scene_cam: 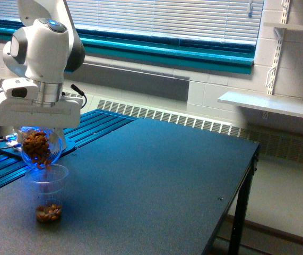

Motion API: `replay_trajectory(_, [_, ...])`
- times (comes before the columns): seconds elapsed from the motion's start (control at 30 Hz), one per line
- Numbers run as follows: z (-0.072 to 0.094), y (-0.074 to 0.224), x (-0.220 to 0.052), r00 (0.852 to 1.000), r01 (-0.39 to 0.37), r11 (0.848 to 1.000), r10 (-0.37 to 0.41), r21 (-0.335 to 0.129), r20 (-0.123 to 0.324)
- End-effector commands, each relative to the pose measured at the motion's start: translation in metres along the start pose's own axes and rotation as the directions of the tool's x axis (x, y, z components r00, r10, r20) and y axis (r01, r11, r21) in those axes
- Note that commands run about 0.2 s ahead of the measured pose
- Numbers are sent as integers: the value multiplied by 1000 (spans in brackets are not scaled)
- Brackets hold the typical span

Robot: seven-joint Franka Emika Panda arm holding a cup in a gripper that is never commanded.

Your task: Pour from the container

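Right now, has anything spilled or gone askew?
Nothing stands out. The small clear plastic cup of brown nuts is tipped over the taller clear cup, and the nuts visible lie inside it; none show on the dark table.

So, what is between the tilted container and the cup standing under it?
Only a small gap of air: in the exterior view, the container tips just above the cup, its nuts at the lip.

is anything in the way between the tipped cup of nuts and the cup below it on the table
Nothing visible is. The container, held tilted in the gripper, hangs directly above the open mouth of the receiving cup, with only a nut or two at its lip between them. Some nuts already lie at that cup's bottom.
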State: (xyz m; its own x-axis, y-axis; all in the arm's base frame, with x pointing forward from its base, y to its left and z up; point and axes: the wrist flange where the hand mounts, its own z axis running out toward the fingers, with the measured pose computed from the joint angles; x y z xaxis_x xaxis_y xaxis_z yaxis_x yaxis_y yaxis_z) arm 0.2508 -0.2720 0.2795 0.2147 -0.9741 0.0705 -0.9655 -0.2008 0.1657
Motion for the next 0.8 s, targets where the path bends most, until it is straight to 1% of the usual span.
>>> replay_trajectory(0.03, [-1,0,0,1000,7,1000,-7,-10,-2])
replay_trajectory(0.23, [-2,-2,0,1000,16,1000,-16,-12,0])
replay_trajectory(0.47, [0,-5,-5,999,36,999,-36,-22,7])
replay_trajectory(0.8, [-1,-8,-5,999,52,998,-52,-29,6])
